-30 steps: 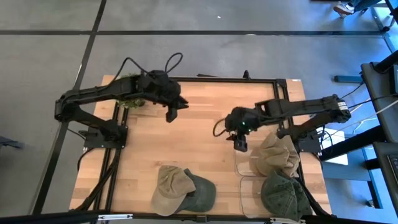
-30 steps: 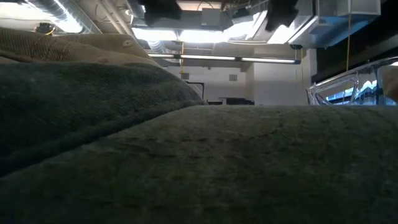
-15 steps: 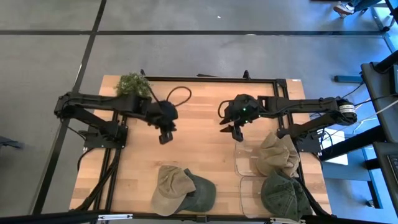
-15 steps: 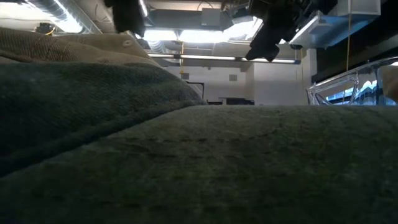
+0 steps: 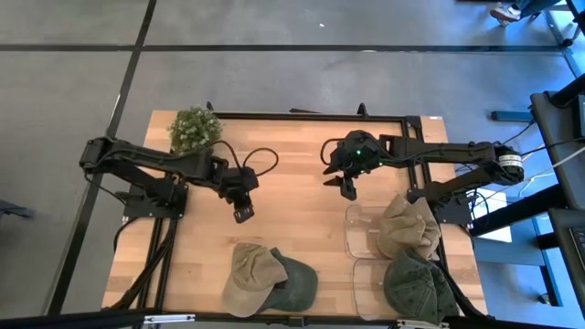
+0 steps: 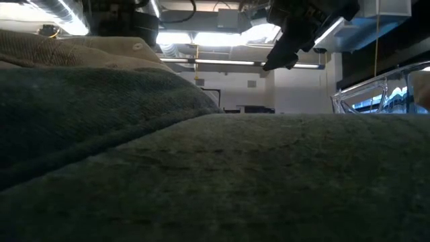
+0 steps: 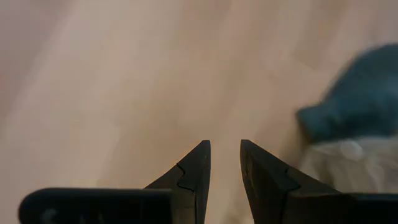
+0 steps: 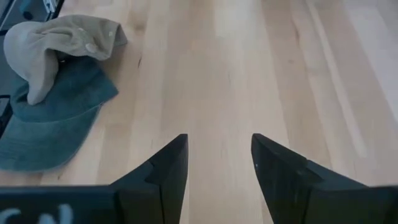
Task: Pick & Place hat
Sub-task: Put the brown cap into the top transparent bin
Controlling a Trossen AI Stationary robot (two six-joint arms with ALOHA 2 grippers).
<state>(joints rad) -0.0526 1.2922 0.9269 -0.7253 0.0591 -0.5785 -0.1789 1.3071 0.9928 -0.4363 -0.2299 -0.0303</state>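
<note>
A tan hat [image 5: 249, 274] lies partly on top of a dark green hat [image 5: 297, 285] near the table's near edge; both also show in the right wrist view as the tan hat [image 8: 59, 38] and the green hat [image 8: 53, 124]. My left gripper [image 5: 242, 213] hovers open over bare wood, on the far side of this pair, whose green hat [image 7: 367, 109] and tan hat [image 7: 345, 165] sit ahead of its fingers. My right gripper [image 5: 347, 188] is open above the table's middle, on the far side of the trays. In the low view the green hat [image 6: 215, 175] fills the foreground.
Two clear trays stand at the table's right near corner: one [image 5: 358, 239] holds another tan hat [image 5: 407, 228], the other [image 5: 366, 291] another green hat [image 5: 416, 285]. A small green plant [image 5: 194, 128] stands at the far left corner. Bare wood lies between the arms.
My left gripper has swung from beside the plant toward the near edge, ending closer to the hat pair. My right gripper has drawn back from the trays toward the far edge and turned. The hats have not moved.
</note>
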